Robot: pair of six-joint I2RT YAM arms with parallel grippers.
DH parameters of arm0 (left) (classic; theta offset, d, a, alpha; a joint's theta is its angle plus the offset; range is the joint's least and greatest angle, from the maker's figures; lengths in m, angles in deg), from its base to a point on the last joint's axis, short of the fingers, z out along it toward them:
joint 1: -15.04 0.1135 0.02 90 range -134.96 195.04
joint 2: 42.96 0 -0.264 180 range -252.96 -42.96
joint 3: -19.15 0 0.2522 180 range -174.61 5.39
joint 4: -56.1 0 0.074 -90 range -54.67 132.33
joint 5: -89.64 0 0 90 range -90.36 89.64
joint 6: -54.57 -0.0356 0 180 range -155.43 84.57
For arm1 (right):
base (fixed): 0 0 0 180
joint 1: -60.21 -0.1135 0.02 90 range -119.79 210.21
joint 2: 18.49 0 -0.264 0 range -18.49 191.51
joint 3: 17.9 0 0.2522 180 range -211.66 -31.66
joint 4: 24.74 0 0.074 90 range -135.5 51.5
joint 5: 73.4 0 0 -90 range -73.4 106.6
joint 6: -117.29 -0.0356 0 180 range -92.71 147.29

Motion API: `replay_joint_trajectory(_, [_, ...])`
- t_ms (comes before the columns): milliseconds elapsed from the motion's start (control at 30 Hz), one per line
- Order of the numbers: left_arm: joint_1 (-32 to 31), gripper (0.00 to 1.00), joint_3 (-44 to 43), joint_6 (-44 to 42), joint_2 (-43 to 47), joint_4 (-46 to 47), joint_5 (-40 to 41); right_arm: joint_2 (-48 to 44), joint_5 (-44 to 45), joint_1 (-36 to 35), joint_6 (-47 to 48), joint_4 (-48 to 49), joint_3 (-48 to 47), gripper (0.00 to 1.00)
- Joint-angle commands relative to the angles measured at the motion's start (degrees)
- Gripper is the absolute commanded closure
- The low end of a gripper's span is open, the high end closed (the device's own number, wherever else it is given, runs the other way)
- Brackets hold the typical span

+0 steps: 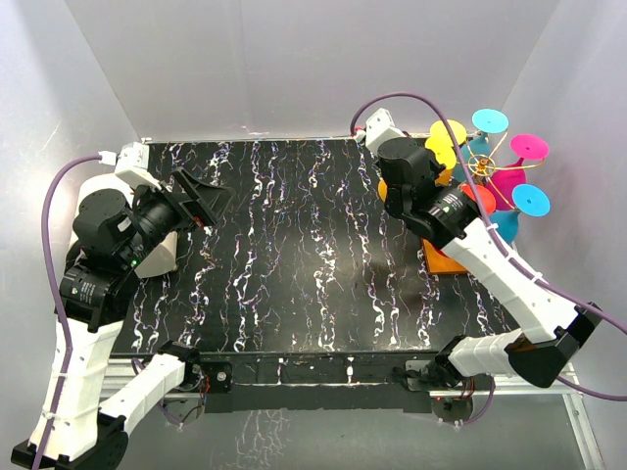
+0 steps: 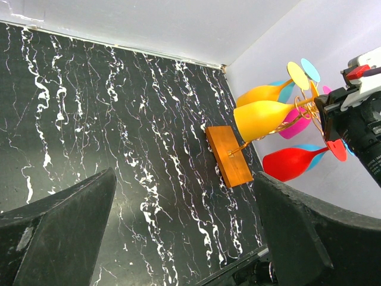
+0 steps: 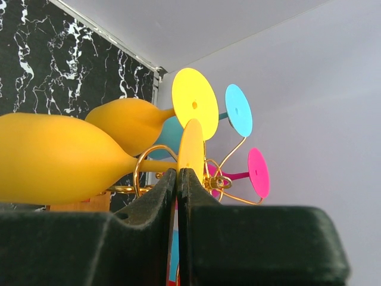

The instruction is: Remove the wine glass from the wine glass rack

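The wine glass rack point(image 2: 229, 156) stands at the table's far right corner, an orange base plate with a gold wire stem and looped hooks point(image 1: 480, 164). Several coloured glasses hang on it, bowls down. My right gripper point(image 3: 178, 173) is at the hooks, shut on the edge of the round foot point(image 3: 191, 149) of a yellow wine glass point(image 3: 53, 158), whose stem lies in a gold loop. A second yellow glass point(image 3: 128, 122) hangs just behind it. My left gripper point(image 2: 184, 238) hovers wide open over the left of the table point(image 1: 294, 255), holding nothing.
A red glass point(image 2: 292, 162), teal and pink glasses point(image 3: 257, 173) hang round the same rack. White walls point(image 1: 578, 98) close in right behind and beside it. My right arm's wrist point(image 1: 416, 181) covers part of the rack from above.
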Motion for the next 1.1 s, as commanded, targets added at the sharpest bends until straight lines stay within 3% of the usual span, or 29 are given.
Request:
replay_joint_trajectory(0, [-0.30, 0.01, -0.75, -0.19, 0.10, 0.97, -0.77, -1.35, 3.24, -0.10, -0.45, 5.05, 1.44, 1.00])
replay_joint_trajectory(667, [-0.30, 0.01, -2.19, -0.27, -0.15, 0.35, -1.04, -4.21, 4.67, 2.53, -2.42, 3.25, 3.10, 1.00])
replay_joint_trajectory(1067, [-0.33, 0.01, -2.04, 0.81, -0.84, 1.10, -1.80, -8.90, 0.56, 2.54, -4.23, -1.75, 5.62, 1.00])
